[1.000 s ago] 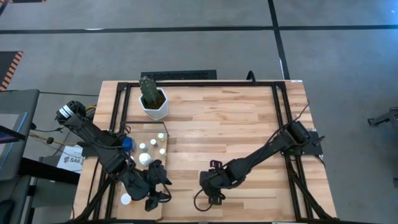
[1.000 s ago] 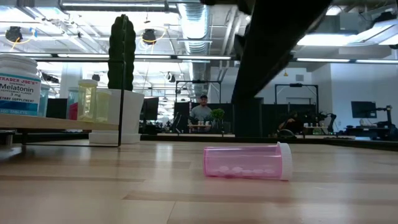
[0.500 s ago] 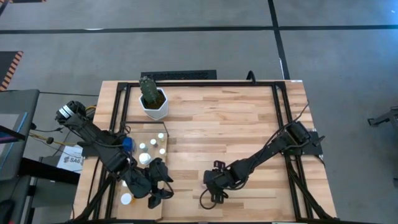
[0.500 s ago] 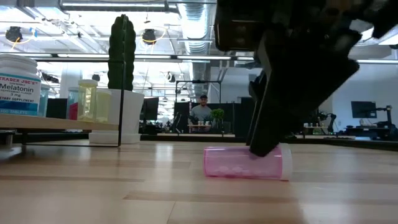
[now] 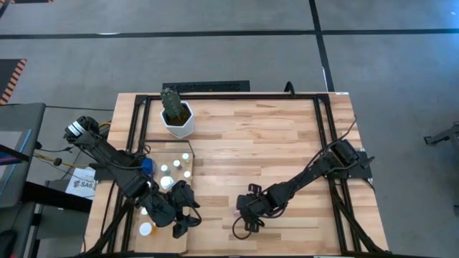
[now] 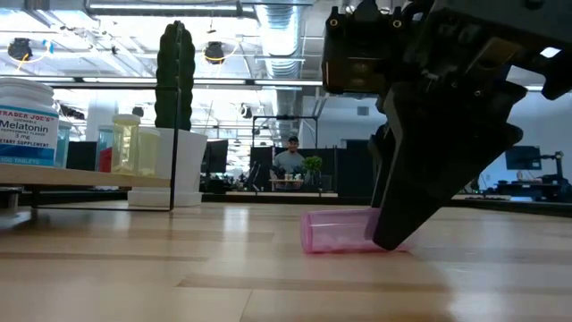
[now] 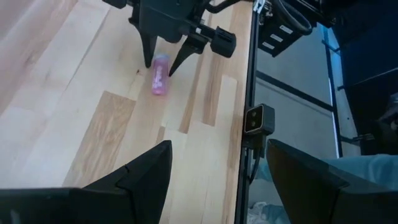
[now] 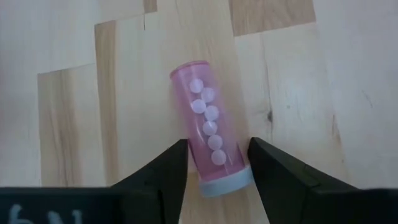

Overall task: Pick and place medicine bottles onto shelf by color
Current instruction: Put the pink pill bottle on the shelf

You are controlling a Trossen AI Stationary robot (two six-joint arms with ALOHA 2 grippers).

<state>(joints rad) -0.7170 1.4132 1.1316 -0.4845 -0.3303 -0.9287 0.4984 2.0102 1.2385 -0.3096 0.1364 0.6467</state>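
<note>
From my seat the right gripper sat low over the near middle of the desk, its jaws parted and straddling the cap end of the pink bottle, one finger on either side. The bottle lay on its side on the planks with small white pills showing through the pink wall. I could not tell whether the fingertips were pressing its sides or just standing beside it — the bottle rested on the wood, not lifted.

In the low view the same gripper came down from above and covered the bottle's capped end, leaving the pink body sticking out toward the shelf side.

Off to the left, the left gripper hung over the near end of the shelf with its jaws wide apart and nothing between them; its wrist camera looked across the desk at the right gripper and the bottle.

On the shelf I counted several white-capped bottles standing in a loose cluster, with a blue one at the outer edge and another white cap near the front corner. The low view showed a large white bottle labelled Melatonin and a pale yellow one up on the board.

Beyond the shelf, at the far left of the desk, stood the white pot with a cactus. Farther off in the room a person sat at a bench.
</note>
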